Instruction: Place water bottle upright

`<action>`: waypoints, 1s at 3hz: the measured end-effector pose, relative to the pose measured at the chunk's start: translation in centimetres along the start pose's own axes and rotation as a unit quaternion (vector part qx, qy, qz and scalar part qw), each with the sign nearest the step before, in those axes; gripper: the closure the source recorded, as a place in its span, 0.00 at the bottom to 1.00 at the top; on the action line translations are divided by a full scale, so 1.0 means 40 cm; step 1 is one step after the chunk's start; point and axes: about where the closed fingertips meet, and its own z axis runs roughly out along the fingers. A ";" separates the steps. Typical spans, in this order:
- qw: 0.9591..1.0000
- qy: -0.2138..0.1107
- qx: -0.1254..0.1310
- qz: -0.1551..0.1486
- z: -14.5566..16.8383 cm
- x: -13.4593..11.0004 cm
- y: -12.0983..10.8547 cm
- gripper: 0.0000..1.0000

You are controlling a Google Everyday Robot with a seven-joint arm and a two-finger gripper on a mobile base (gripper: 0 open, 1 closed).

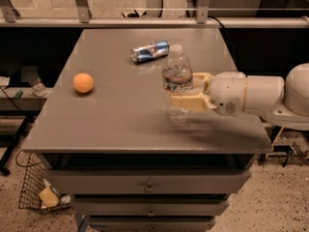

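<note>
The water bottle (176,79) is a clear ribbed plastic bottle with a white cap and a red-white-blue label band. It stands upright at the right middle of the grey table (120,115). My gripper (187,91) reaches in from the right on a white arm (251,96). Its cream fingers (188,102) close around the bottle's lower half, one behind it and one in front. The bottle's base looks to be at the tabletop or just above it; I cannot tell which.
A blue-and-silver drink can (150,50) lies on its side at the back of the table, behind the bottle. An orange ball (83,82) sits at the left. A rail runs behind the table. Drawers are below the front edge. A wire basket (36,190) is on the floor at left.
</note>
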 end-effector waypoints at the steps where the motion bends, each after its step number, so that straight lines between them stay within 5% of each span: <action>1: 1.000 -0.005 0.002 0.011 0.005 0.017 0.004 1.00; 3: 1.000 -0.012 0.004 0.024 0.010 0.026 0.008 0.60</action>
